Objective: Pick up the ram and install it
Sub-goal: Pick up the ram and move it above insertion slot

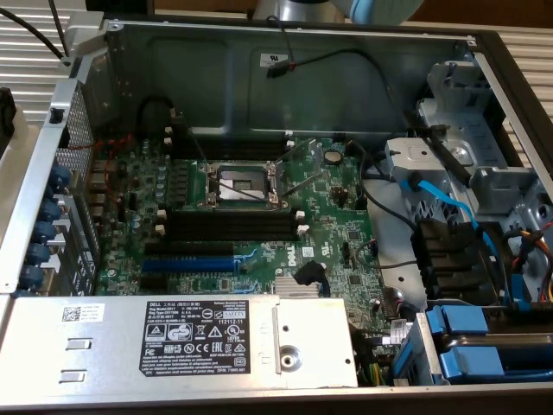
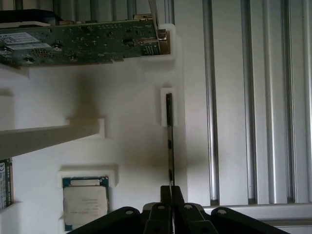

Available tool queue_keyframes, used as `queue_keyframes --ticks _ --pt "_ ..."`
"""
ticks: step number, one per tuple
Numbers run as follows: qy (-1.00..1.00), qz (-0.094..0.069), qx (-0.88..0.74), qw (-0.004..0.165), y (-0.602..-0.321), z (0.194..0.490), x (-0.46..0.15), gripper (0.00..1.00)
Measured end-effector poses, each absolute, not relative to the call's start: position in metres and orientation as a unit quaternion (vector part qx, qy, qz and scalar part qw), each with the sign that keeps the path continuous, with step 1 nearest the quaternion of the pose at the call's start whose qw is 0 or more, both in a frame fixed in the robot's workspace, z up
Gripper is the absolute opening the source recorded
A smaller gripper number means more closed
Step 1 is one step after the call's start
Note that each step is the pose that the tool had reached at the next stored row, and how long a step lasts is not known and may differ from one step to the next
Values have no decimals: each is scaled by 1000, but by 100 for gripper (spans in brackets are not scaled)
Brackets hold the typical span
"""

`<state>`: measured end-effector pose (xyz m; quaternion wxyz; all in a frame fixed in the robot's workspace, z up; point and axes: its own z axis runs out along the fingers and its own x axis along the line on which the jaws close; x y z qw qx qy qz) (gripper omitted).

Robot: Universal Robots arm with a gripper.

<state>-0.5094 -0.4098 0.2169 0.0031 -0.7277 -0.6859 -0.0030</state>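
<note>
In the exterior view the open case lies ready. From that view's left come the blue slot (image 1: 186, 264), then the black slots (image 1: 233, 226) just below the socket (image 1: 246, 183), then loose cables (image 1: 384, 194) off the board's right edge.

At the wrist, a white tray (image 2: 126, 136) carries a green card (image 2: 83, 44) and a processor (image 2: 85, 200). Beside them the ram (image 2: 169, 141) stands on edge, its far end seated in a white bracket (image 2: 163, 105). The gripper (image 2: 171, 191) is drawn narrow. Its fingers are shut on nothing by the ram, as far as I can tell at its near end, so the stick is not yet gripped or lifted out of the tray.

The coming hold is my worry. If the stick is caught at one end, I'd judge it could pivot in the pinch. It could also drag against the bracket as it rises and come away crooked. A crooked stick over the case is trouble, because it may meet a black slot skewed, ride up on a white end clip, or miss the notch. Pressing down then could bend the contacts or flex the board. The cables near the board could also catch the arm as it reaches in.
</note>
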Motion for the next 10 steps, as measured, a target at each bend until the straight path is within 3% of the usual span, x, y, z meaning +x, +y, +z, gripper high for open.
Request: queue_keyframes --ticks 1,9,10 --pt "-686 -3 -728 3 -410 217 -509 18" --pt "-686 -3 -728 3 -410 217 -509 20" --pt "-686 -3 -728 3 -410 217 -509 26"
